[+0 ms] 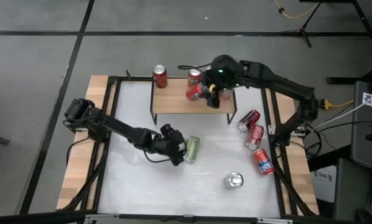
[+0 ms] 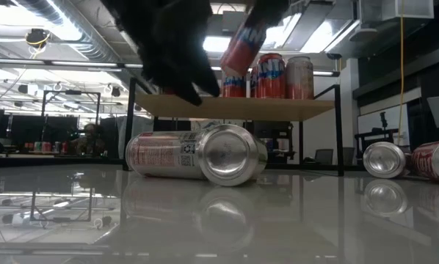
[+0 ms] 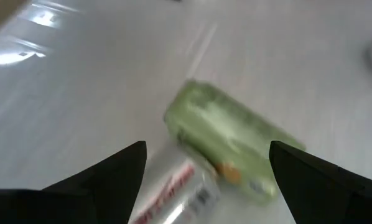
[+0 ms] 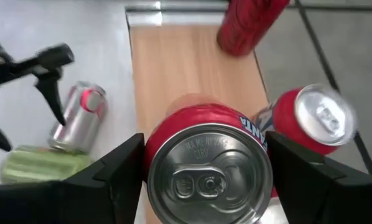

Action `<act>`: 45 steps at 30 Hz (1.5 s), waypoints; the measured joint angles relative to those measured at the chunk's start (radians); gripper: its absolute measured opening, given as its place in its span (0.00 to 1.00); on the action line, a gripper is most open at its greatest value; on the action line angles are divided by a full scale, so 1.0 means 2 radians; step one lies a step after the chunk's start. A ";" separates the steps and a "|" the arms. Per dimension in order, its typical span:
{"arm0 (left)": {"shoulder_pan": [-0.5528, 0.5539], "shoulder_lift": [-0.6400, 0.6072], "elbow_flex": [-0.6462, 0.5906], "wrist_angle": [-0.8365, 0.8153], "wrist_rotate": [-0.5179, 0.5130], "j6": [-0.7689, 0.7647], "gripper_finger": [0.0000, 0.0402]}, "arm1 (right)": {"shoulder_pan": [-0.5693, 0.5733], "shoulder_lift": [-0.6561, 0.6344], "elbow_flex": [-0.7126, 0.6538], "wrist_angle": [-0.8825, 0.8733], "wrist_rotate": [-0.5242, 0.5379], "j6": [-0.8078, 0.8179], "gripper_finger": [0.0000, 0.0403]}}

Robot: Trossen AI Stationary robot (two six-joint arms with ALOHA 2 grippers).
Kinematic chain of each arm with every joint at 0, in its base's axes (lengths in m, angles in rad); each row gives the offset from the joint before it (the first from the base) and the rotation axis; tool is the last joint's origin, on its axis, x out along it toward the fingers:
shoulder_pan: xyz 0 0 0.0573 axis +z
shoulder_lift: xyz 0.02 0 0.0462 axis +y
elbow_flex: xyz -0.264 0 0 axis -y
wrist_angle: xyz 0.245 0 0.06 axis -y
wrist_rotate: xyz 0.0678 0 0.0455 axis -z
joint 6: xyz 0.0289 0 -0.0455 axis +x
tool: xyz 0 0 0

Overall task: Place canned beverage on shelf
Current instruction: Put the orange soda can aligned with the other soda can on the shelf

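White table (image 1: pixel 136 124) bears scattered cans beside the wooden shelf (image 1: pixel 173 99).

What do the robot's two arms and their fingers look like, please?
Both arms are black and jointed, built of slim tube-like segments with rounded joints. The left gripper and right gripper each end in two flat, pointed black fingers. A small green light glows on the right arm's wrist.

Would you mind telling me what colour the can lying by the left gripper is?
Light green; the can shows best in the left wrist view.
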 joint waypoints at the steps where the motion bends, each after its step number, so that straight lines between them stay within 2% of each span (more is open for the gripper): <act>1: 0.004 0.000 0.000 0.009 0.000 0.001 0.82 | -0.003 0.009 0.005 -0.007 0.000 -0.003 0.68; 7: 0.022 0.000 0.000 0.032 0.000 0.002 0.82 | -0.008 0.047 0.014 -0.021 0.000 -0.016 0.68; 16: 0.024 0.000 0.000 0.048 -0.008 0.002 0.82 | -0.007 0.061 0.015 -0.030 0.024 -0.029 0.68; 26: 0.052 0.000 0.000 0.136 -0.186 0.003 0.82 | -0.007 0.061 0.015 -0.039 0.025 -0.036 0.69; 28: 0.069 0.000 0.000 0.149 -0.203 0.003 0.82 | -0.007 0.061 0.015 -0.042 0.025 -0.036 0.69; 31: 0.099 0.000 0.000 0.168 -0.198 0.018 0.82 | -0.007 0.061 0.015 -0.044 0.025 -0.036 0.70; 37: 0.144 0.000 0.000 0.199 -0.143 0.080 0.82 | -0.007 0.061 0.015 -0.044 0.025 -0.035 0.70; 42: 0.158 0.000 0.000 0.225 -0.097 0.132 0.82 | -0.007 0.061 0.015 -0.043 0.024 -0.034 0.70; 45: 0.159 0.000 0.000 0.234 -0.091 0.146 0.82 | -0.007 0.061 0.015 -0.041 0.024 -0.029 0.70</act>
